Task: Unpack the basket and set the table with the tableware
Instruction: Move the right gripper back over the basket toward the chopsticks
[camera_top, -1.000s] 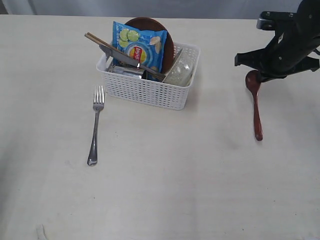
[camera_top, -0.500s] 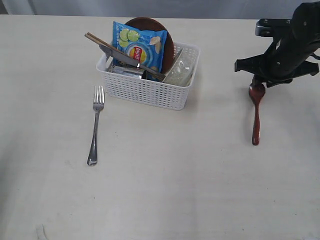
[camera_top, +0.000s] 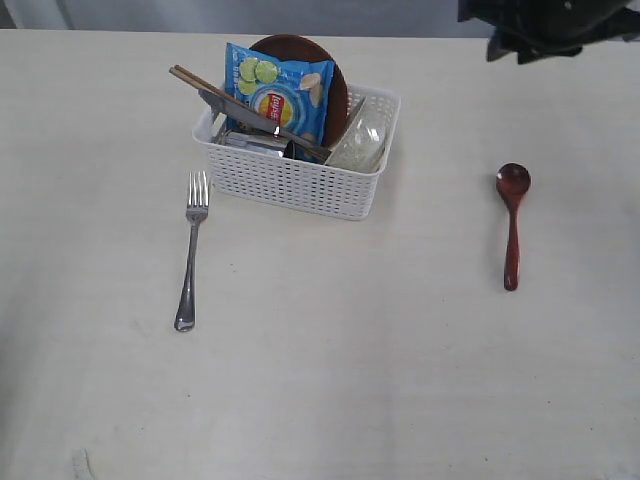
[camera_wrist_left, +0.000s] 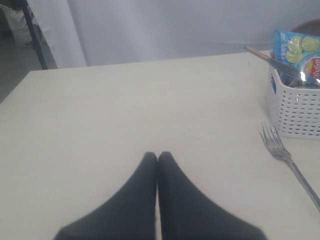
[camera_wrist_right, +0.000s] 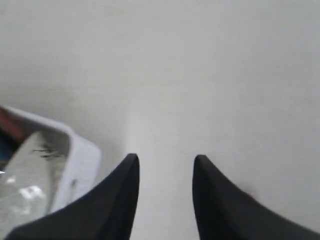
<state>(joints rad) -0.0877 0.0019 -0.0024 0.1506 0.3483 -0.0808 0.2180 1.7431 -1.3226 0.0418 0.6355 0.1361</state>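
Note:
The white basket (camera_top: 300, 180) stands on the table (camera_top: 400, 350) and holds a brown plate (camera_top: 300, 45), brown chopsticks (camera_top: 200, 83), a knife (camera_top: 222, 104) and a pale bowl (camera_top: 360, 135). A silver fork (camera_top: 190, 250) lies left of it. To the right, a dark red spoon (camera_top: 512, 225) lies flat and alone. My right gripper (camera_wrist_right: 166, 160) is open and empty, high above the table near the basket corner (camera_wrist_right: 82, 155); it shows at the exterior view's top edge. My left gripper (camera_wrist_left: 158, 156) is shut and empty over bare table, left of the fork (camera_wrist_left: 287, 162).
A blue chip bag (camera_top: 278, 95) stands in the basket against the plate. The basket (camera_wrist_left: 297, 107) and chip bag (camera_wrist_left: 297, 47) also show in the left wrist view. Beyond the table's far edge hangs a pale curtain (camera_wrist_left: 175, 25).
My right gripper opened, let go of the spoon and rose up and away toward the back. The spoon now lies flat on the table, free of the gripper.

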